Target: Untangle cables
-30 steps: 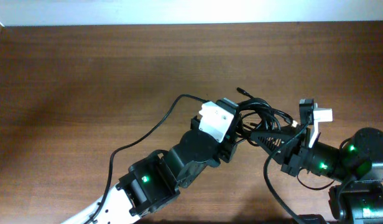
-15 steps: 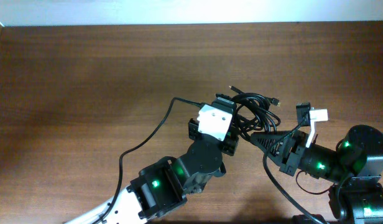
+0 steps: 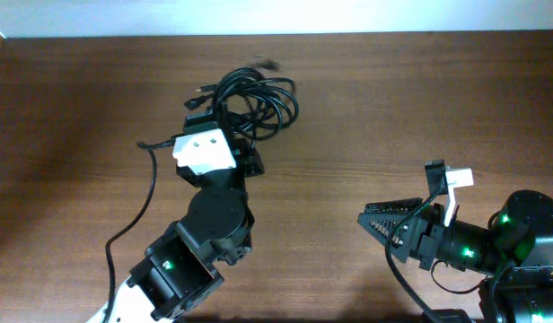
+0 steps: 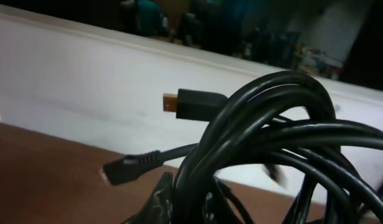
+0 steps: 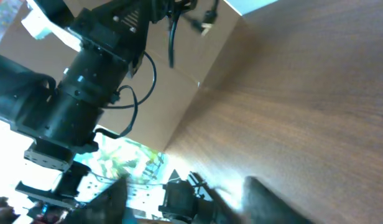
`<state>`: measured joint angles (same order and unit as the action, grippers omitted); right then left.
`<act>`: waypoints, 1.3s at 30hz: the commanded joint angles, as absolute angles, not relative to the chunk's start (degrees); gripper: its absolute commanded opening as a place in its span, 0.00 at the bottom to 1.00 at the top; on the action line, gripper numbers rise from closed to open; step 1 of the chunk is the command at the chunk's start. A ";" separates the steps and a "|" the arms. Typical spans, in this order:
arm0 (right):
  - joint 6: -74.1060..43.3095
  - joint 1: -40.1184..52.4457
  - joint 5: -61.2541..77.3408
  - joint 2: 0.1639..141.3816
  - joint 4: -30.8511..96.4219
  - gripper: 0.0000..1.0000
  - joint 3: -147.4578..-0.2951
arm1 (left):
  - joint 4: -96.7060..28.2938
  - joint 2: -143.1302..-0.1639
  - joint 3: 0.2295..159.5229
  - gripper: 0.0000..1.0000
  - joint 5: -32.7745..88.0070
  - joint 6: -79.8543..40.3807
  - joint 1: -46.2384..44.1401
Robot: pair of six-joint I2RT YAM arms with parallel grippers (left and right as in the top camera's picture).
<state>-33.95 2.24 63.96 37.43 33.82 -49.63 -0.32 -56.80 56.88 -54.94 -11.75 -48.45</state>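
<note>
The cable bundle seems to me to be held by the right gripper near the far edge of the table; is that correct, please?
Not quite: the left gripper holds the cable bundle near the far edge of the table. The overhead view shows the right gripper well apart from it, open and empty.

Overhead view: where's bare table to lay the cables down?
Bare table left of the left arm, and the wide stretch between the cables and the right claw. Crowded around the bundle at the left claw.
</note>
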 commanded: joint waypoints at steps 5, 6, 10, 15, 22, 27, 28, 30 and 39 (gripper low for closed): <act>-33.47 2.22 56.55 37.30 24.18 0.76 -50.17 | -14.20 -56.64 58.02 0.00 -8.67 7.53 -48.84; -33.45 2.22 54.15 37.30 24.18 0.76 -50.17 | -15.70 -56.49 58.02 0.00 -4.34 10.37 -48.84; -32.34 2.22 45.84 37.30 24.21 0.76 -50.17 | -17.30 -54.17 58.02 0.00 7.92 19.88 -48.84; -30.79 2.24 57.93 37.28 24.40 0.61 -50.17 | -16.36 -54.15 58.02 0.00 7.90 21.61 -48.84; -25.23 2.24 70.43 37.28 24.40 0.56 -50.17 | -14.61 -54.78 58.02 0.00 5.98 20.99 -48.84; -24.23 2.22 71.59 37.34 24.43 0.61 -50.17 | -15.57 -54.78 58.02 0.00 4.71 17.37 -48.84; -24.23 2.22 71.35 37.34 24.38 0.68 -50.17 | -16.29 -54.78 58.02 0.00 2.57 17.12 -48.84; -24.25 2.22 71.29 37.34 22.81 0.88 -50.17 | -17.32 -54.61 58.02 0.00 0.16 15.81 -48.84; -24.36 2.22 62.24 37.50 22.57 0.55 -50.17 | -15.00 -54.39 58.02 0.00 15.16 14.17 -48.86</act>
<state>-24.88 1.98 65.36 37.56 22.24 -49.67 -16.71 -55.00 57.12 9.30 15.20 -48.99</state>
